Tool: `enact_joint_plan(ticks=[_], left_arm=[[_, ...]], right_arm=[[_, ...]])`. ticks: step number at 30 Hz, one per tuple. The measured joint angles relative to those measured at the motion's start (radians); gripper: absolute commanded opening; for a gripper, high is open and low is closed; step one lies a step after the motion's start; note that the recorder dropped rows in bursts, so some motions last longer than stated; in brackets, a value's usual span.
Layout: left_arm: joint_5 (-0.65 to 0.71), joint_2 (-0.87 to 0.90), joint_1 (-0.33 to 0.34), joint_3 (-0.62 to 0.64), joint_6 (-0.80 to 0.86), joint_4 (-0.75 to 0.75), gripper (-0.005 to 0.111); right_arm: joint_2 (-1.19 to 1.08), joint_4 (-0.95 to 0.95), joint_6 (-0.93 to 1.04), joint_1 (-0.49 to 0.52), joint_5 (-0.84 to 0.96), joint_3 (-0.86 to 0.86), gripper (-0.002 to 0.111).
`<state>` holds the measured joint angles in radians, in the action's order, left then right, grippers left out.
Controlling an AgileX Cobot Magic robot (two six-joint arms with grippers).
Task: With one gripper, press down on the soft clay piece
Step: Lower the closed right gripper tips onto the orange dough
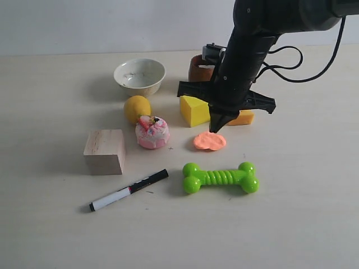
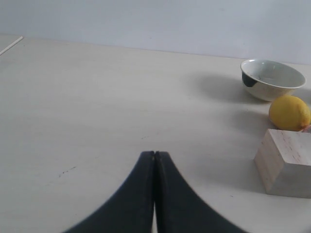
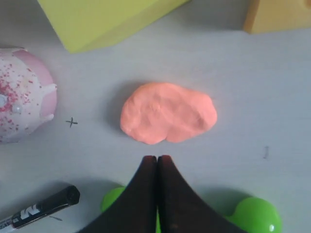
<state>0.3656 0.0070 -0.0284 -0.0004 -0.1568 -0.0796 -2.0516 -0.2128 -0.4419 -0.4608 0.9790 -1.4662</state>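
where clay [image 3: 167,112] lies, closed gripper [image 3: 156,160] hovers

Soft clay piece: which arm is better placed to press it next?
Right. The right gripper, jaws shut, hangs beside the soft clay piece; the left gripper is off by the wooden block, with no clay in its view.

Matt, dough-like, smooth w/ shallow dents on soft clay piece [image 1: 210,141], centre of frame. Raw pale wood w/ faint grain, unvarnished, on block [image 1: 105,151] at left. Glossy glazed ceramic look on bowl [image 1: 139,75], upper centre. Shiny plastic or rubber, ribbed mid-section, on green bone toy [image 1: 220,177]. Smooth plastic on marker [image 1: 129,190], lower left. Matt, smooth, pale tabletop [image 1: 291,224]. Matt black, plastic-looking finish on right gripper [image 1: 216,128].
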Motion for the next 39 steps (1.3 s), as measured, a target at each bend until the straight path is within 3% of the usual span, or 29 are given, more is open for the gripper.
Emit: enact_joint_plan(ticks=[39], left_arm=[[0.0, 0.0, 0.0, 0.0, 0.0, 0.0, 0.0]], right_arm=[[-0.117, 0.0, -0.002, 0.0, -0.091, -0.004, 0.0]])
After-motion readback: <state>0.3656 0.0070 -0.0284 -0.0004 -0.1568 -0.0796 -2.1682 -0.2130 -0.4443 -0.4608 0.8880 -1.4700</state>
